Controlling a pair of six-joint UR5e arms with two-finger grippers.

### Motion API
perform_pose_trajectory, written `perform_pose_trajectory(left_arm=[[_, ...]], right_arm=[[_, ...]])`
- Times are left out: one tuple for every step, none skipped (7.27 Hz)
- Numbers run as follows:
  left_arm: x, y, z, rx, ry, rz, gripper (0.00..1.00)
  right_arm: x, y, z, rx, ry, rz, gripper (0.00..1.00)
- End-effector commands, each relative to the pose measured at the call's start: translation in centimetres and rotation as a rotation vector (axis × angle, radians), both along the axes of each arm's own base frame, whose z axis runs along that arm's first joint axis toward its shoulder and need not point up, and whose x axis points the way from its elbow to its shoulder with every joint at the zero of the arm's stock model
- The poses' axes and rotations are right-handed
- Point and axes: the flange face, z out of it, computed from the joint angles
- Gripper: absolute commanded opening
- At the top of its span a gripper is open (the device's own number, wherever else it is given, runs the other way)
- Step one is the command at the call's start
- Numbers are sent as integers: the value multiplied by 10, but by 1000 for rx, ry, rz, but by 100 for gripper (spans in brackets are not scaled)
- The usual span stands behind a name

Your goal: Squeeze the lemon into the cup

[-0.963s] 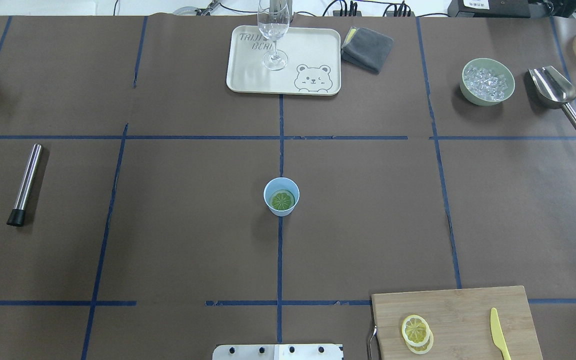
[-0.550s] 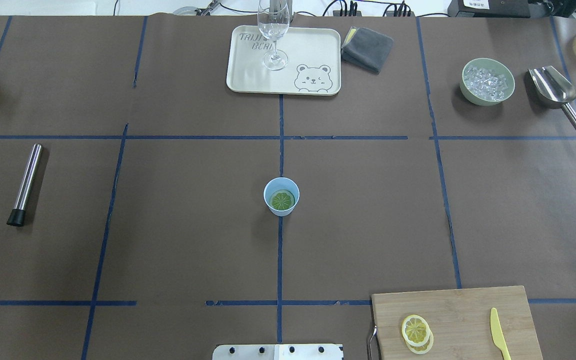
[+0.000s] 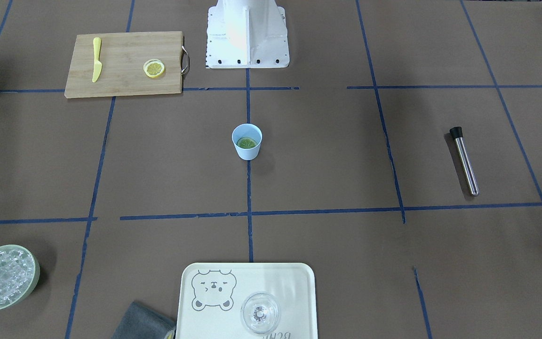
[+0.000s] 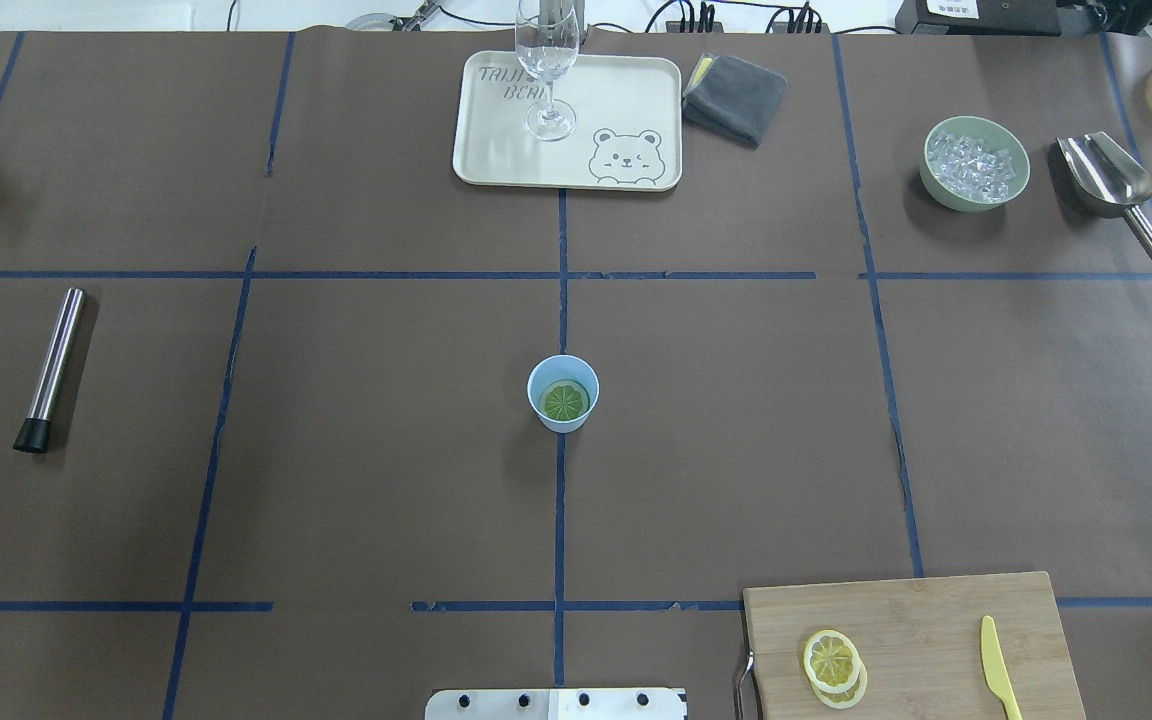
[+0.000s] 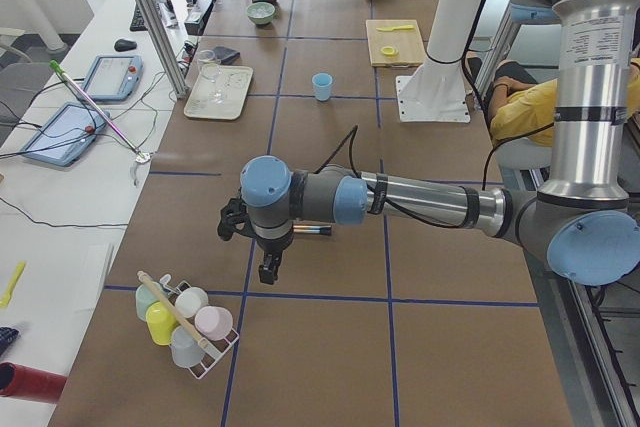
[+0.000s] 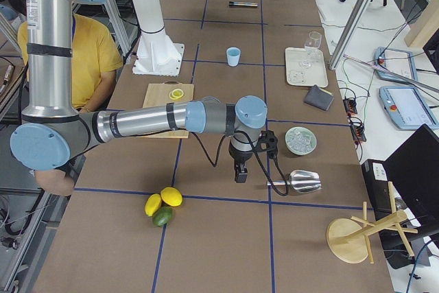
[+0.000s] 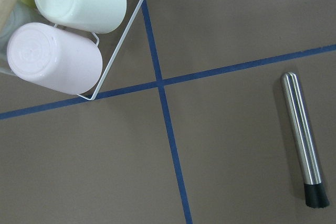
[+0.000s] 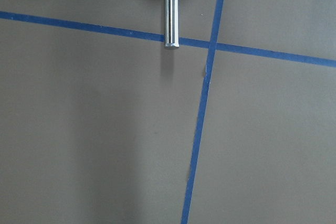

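Crossing brown paper point(image 4: 386, 450), blue tape grid point(image 4: 559, 520); cup point(image 4: 563, 367) centred; left tool point(image 5: 269, 269), right tool point(image 6: 239, 173) state unclear.

Matt brown paper covers the table point(image 4: 386, 450), crossed by blue tape lines. The cup point(image 4: 561, 422) is smooth light-blue plastic. The cutting board point(image 4: 936, 610) is pale grained wood, the knife point(image 4: 998, 665) yellow plastic. The bar tool point(image 4: 54, 365) and the scoop point(image 4: 1106, 172) are polished metal; the tray point(image 4: 636, 90) is matt cream, the cloth point(image 4: 736, 97) grey fabric, the glass point(image 4: 547, 55) clear and glossy.
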Motion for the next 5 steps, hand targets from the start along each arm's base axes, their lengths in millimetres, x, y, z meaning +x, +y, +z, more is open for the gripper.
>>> perform_pose_trajectory(left_arm=[[-8,-4,21,-26,-120,-2,100],[-9,1,32,-74,-124,0,100],[-8,4,40,-95,-117,3,100],[-8,5,39,-98,-114,2,100],[-8,2,39,-96,-114,-2,100]], right_arm=[[1,3,4,-6,26,-1,100],[2,3,6,-9,30,-1,100],[2,4,7,-12,29,-1,100],[2,6,10,-20,28,-1,100],[2,6,9,-17,28,-1,100]])
